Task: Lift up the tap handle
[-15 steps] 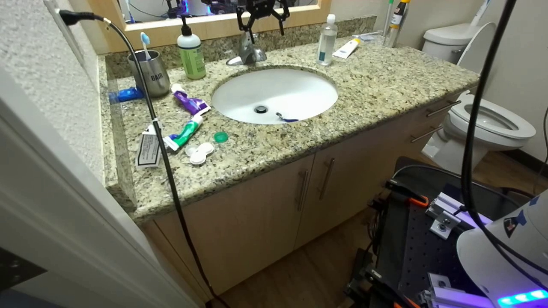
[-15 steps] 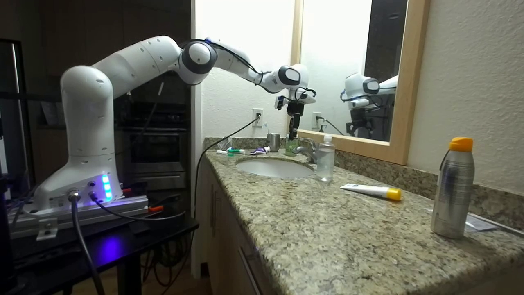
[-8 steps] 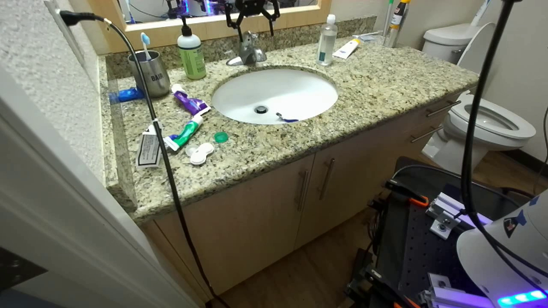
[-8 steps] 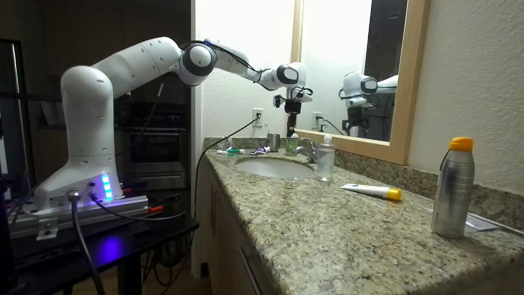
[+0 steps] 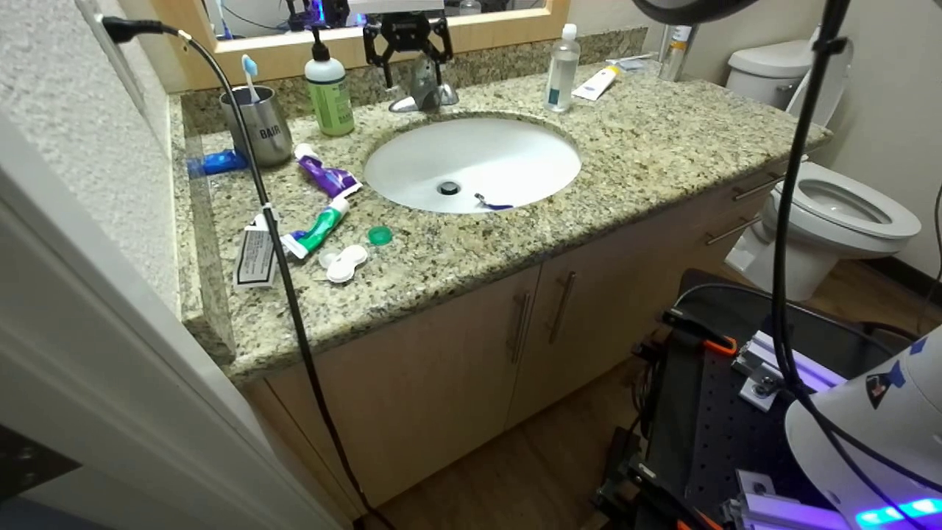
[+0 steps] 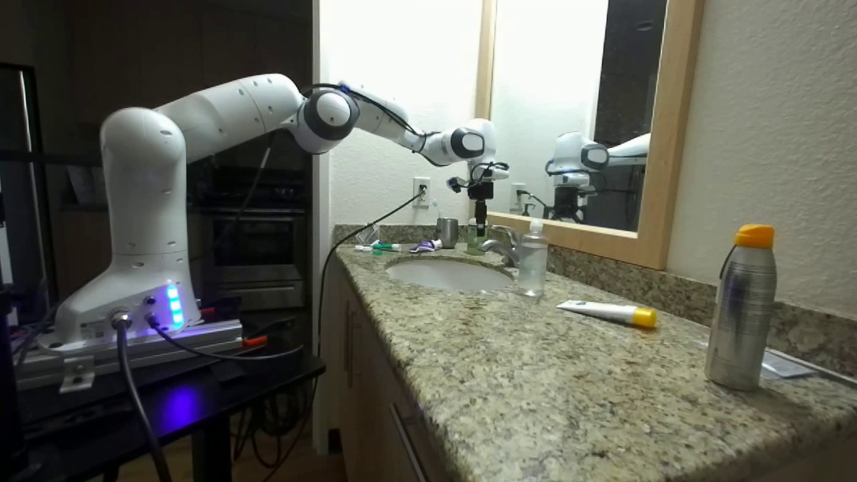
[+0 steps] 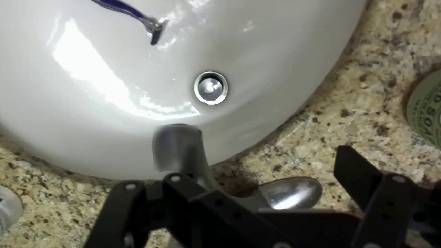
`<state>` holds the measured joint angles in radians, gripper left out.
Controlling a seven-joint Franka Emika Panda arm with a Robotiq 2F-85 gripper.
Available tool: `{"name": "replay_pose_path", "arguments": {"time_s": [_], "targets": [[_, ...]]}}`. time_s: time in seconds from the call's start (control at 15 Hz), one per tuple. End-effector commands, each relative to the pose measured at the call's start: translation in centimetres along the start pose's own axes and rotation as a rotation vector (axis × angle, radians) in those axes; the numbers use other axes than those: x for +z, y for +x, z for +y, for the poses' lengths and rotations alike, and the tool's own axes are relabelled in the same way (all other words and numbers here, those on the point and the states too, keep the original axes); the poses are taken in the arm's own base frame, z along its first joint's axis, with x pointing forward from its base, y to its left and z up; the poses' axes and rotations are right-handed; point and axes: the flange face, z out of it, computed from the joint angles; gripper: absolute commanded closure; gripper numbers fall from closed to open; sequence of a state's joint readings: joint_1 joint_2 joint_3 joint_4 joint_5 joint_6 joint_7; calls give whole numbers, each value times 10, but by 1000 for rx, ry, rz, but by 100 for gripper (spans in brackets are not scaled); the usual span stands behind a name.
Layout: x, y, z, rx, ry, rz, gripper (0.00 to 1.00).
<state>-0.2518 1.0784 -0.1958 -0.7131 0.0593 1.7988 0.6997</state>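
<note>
As an exterior view shows it, the tap handle (image 5: 425, 70) stands short and silvery atop the faucet (image 5: 427, 96), between the parted fingers of the gripper (image 5: 413, 82). In an exterior view, it looks slim and chromed above the spout (image 6: 493, 245). In the wrist view, blurred grey metal (image 7: 177, 148) juts over the basin (image 7: 265, 58); which part, I cannot tell.

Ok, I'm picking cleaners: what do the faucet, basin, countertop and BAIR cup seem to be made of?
Faucet: probably chromed metal, polished; bright, sharp highlights.
Basin: likely glazed ceramic, glossy white; the wrist view shows crisp light reflections.
Countertop: granite or a lookalike, smooth-looking; dense tan and dark speckles.
BAIR cup: perhaps stainless steel, satin finish; grey with a soft sheen.
</note>
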Motion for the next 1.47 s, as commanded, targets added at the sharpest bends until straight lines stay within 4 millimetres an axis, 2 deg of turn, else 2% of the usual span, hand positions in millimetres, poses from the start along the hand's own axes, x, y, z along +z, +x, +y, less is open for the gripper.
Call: {"name": "replay_pose_path", "arguments": {"time_s": [0.0,0.07,0.27,0.47,0.67,1.0,1.13,1.4], "targets": [[-12,6,-14,37,50,105,0],[-23,5,-12,27,40,115,0],[-61,16,16,28,-53,156,0],[-75,16,38,64,-210,149,0],[-69,14,63,99,-369,83,0],[-23,-1,79,-69,-465,-172,0],[-18,-3,83,-120,-466,-229,0],[-27,-3,87,-155,-353,-312,0]]}}
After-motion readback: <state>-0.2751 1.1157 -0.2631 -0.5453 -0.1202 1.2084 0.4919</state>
